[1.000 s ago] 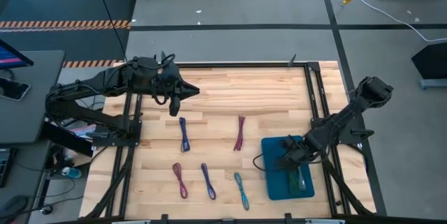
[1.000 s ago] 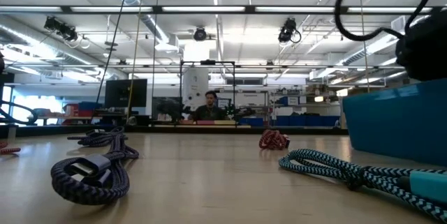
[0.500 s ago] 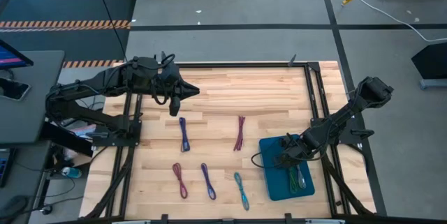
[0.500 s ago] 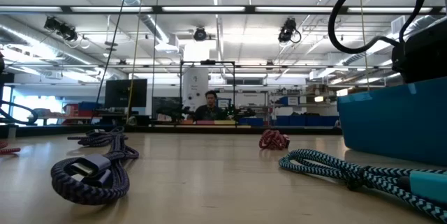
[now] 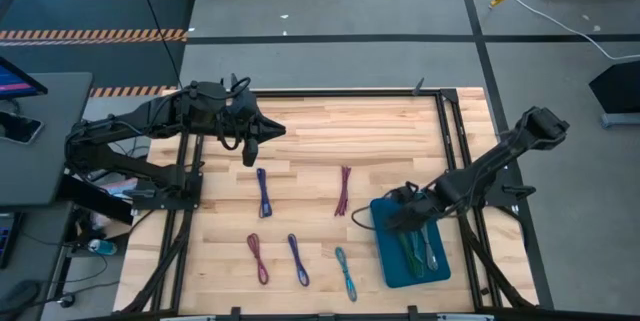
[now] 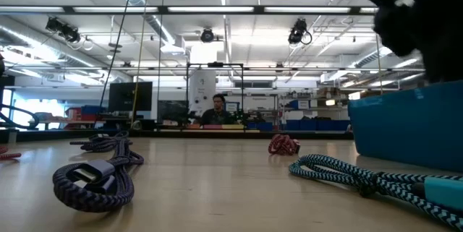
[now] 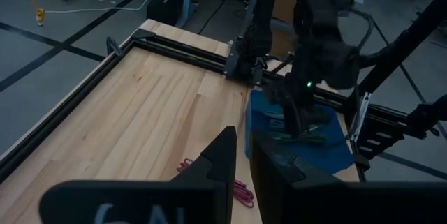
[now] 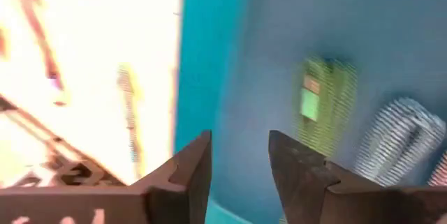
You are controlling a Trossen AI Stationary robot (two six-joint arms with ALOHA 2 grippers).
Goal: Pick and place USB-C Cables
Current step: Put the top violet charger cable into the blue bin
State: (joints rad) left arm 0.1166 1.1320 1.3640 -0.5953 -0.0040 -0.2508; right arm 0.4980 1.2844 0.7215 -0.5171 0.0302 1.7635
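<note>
Blue bin [image 5: 397,261] under right end effector [image 5: 400,219], released and empty; rising carelessly could snag green cable [image 8: 316,102].

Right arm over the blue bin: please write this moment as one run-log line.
right tool: open, empty, above blue bin | green cable: in bin | left tool: shut, waiting at far left of table | five cables remain on table

The wooden table [image 5: 310,126] carries five loose cables [image 5: 263,191] and a blue bin [image 5: 385,251].
</note>
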